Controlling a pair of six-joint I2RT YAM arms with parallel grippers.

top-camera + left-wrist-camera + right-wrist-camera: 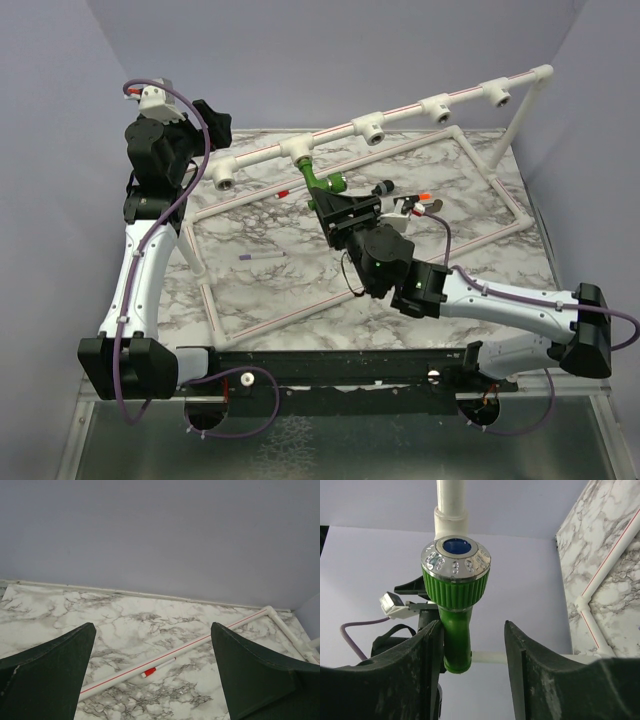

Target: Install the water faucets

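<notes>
Our right claw (473, 630) stands released. One dark finger (427, 670) lies just against the spout and the other stands apart from it. Between them hangs the bright green plastic faucet (455, 587), with its ribbed collar and a silvery round face around a blue centre. Its far end meets a white T-socket (451, 520) of the white pipe frame (400, 118); we cannot tell how firmly it is seated.

We judge the faucet light and stiff. The smooth curved spout looks likely to slip or swing under a pinch. The ribbed collar looks the better hold for turning, keeping off the shiny face.

Our left claw (152, 627) hangs released and empty, high over the marble-patterned table (60, 605), well apart.
</notes>
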